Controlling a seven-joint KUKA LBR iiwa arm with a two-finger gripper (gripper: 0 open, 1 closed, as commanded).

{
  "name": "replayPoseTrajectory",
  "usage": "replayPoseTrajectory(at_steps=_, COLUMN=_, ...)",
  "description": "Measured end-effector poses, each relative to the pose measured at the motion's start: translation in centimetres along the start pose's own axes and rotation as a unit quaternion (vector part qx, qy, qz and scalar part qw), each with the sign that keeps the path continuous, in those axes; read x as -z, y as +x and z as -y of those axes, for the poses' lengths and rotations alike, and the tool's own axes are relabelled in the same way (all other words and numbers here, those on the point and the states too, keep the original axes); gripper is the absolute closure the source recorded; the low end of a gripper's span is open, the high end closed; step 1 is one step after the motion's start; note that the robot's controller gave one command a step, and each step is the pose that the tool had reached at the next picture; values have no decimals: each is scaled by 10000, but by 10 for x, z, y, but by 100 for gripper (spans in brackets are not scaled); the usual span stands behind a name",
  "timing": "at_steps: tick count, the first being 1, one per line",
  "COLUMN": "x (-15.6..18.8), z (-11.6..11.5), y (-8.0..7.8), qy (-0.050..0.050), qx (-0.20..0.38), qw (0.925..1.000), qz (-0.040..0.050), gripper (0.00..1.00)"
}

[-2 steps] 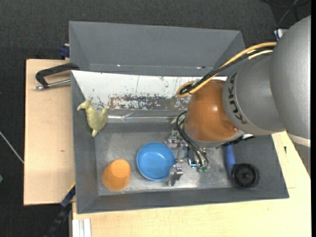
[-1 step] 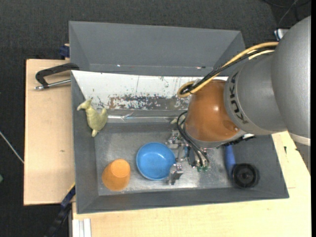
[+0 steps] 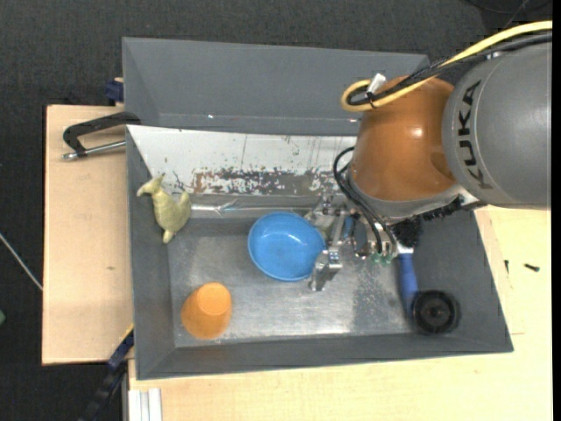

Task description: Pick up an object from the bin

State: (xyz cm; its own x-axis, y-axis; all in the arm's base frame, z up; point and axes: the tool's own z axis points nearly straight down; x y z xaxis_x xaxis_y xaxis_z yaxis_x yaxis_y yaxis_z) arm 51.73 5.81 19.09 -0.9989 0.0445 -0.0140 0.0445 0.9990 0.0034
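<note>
Camera view from above and a little to one side lets us look down into the grey metal bin (image 3: 289,310), where five loose things lie on the floor. The arm (image 3: 508,121) reaches in from the right, its wrist under an orange cover (image 3: 403,147) with a yellow cable (image 3: 491,42) looping over it.

We see the gripper (image 3: 324,257) low in the bin, just right of centre, at the right rim of a round blue bowl (image 3: 280,246). The bowl sits near the middle of the floor with its opening facing up. The gripper's metal parts overlap the bowl's right edge from where we look, but we cannot tell whether they touch it. We also cannot tell whether the claw is open or closed, and we see nothing held in it.

Just right of the gripper lies a tool with a blue handle (image 3: 407,279). It runs toward the front of the bin and ends beside a black round thing (image 3: 434,311) near the front right corner. A small orange cup (image 3: 208,310) stands in the front left part of the bin, well away from the gripper. A yellow-green toy animal (image 3: 168,207) rests against the left wall, toward the back.
</note>
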Motion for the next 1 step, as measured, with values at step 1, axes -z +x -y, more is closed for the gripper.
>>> replayPoseTrajectory(at_steps=1, x=48, z=36, y=-15, qy=11, qx=1506, qw=9886, qz=-19, gripper=100)
